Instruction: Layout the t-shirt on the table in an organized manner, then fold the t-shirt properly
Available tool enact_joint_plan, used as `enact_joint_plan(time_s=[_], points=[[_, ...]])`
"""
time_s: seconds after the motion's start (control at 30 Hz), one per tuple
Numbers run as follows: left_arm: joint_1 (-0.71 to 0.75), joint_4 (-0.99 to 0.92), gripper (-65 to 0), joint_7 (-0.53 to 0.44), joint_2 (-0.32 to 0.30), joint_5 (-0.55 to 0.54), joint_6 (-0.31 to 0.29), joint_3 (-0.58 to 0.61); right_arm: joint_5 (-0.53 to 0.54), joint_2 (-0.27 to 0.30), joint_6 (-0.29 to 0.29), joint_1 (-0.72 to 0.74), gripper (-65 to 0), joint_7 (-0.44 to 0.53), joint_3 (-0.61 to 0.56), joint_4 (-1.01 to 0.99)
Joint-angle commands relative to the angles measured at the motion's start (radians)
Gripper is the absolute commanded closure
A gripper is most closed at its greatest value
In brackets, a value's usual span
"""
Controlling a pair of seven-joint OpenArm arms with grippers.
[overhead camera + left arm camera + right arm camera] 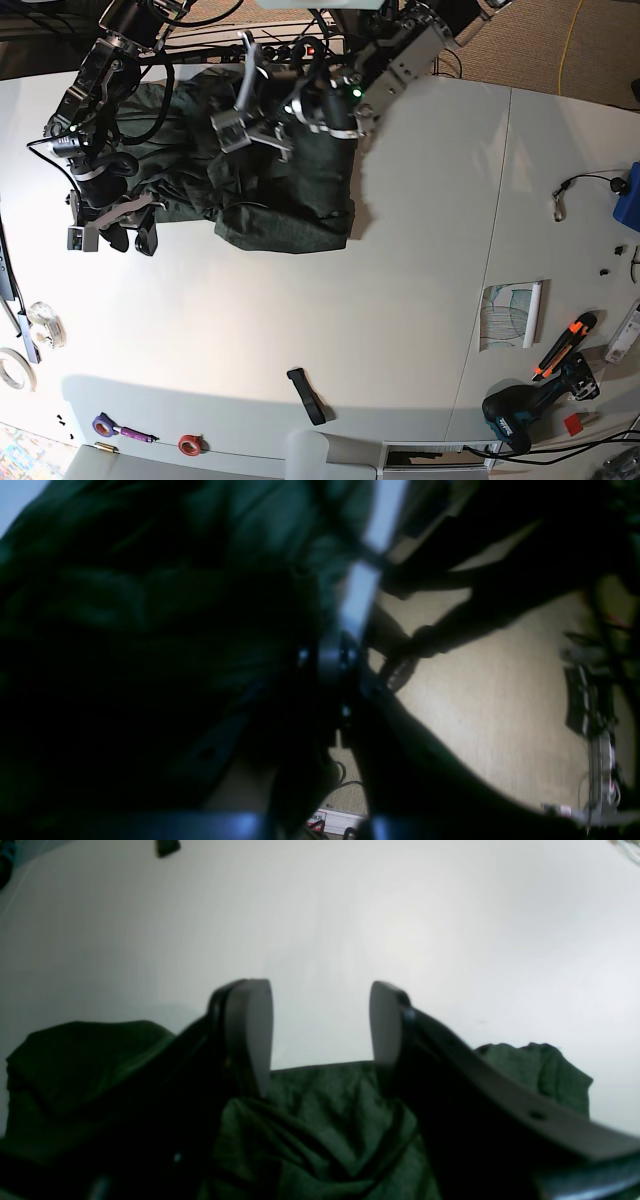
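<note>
A dark green t-shirt (270, 190) lies crumpled at the back left of the white table (300, 320). My right gripper (112, 240) hovers at the shirt's left edge. In the right wrist view this gripper (320, 1030) is open, its pads (250, 1035) bare, with wrinkled shirt cloth (320, 1125) beneath and bare table beyond. My left gripper (235, 120) reaches in from the back over the middle of the shirt. Up close, the left gripper (330, 660) looks shut on a bunch of the dark cloth (150, 605), which fills the left half of that view.
A black strap (308, 395) lies near the front edge. Tape rolls (45, 320) sit at the left edge, and a purple marker (120, 432) and a red ring (190, 443) at the front left. A paper sheet (510, 315), an orange knife (565, 345) and a drill (520, 420) are at the right.
</note>
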Motion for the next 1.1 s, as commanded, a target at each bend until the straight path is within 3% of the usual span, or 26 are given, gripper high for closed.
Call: enact_joint_plan(time_s=[0.0,0.17,0.2,0.3,0.37,0.53,0.6,0.8,0.93,1.07], points=[[-0.011,0.018,0.0,-0.026,0.018,-0.018,-0.012,0.013,0.017,0.011,0.002,0.014,-30.7,0.026,0.003,0.018],[-0.011,0.018,0.0,-0.026,0.019,0.036,-0.016,0.062,0.017,0.011,0.003,0.014,-30.7,0.026,0.003,0.018],[-0.011,0.018,-4.5,-0.026,0.018,0.049,-0.016,0.061,0.017,0.011,0.002,0.014,-30.7,0.026,0.003,0.018],[-0.014,0.018,-28.5,-0.026,0.018,0.061,-0.002,0.06,0.017,0.011,0.002,0.014,-30.7,0.026,0.003,0.018],[-0.02,0.018,-34.1,-0.032,0.018,0.061,0.024,0.06,0.017,0.012,0.003,0.014,-30.7,0.026,0.003,0.018],[-0.048,0.041,-34.2,-0.091,0.018,0.061,0.037,0.06,0.018,0.021,0.002,0.014,-30.7,0.03,0.004,0.018],[-0.062,0.074,-34.1,-0.089,0.018,0.066,0.038,0.06,0.039,0.032,-0.029,0.017,-30.7,0.03,0.026,0.018],[-0.069,0.11,-34.1,-0.085,0.0,0.14,0.09,0.06,0.216,0.09,-0.032,0.022,-31.3,-0.06,0.287,0.018],[-0.069,0.11,-34.1,-0.086,-0.033,0.14,0.09,0.06,0.309,0.165,-0.019,-0.002,-34.3,-0.16,0.47,0.014],[-0.068,0.109,-34.1,-0.085,-0.039,0.141,0.09,0.06,0.393,0.266,-0.015,-0.051,-36.7,-0.213,0.535,-0.082]])
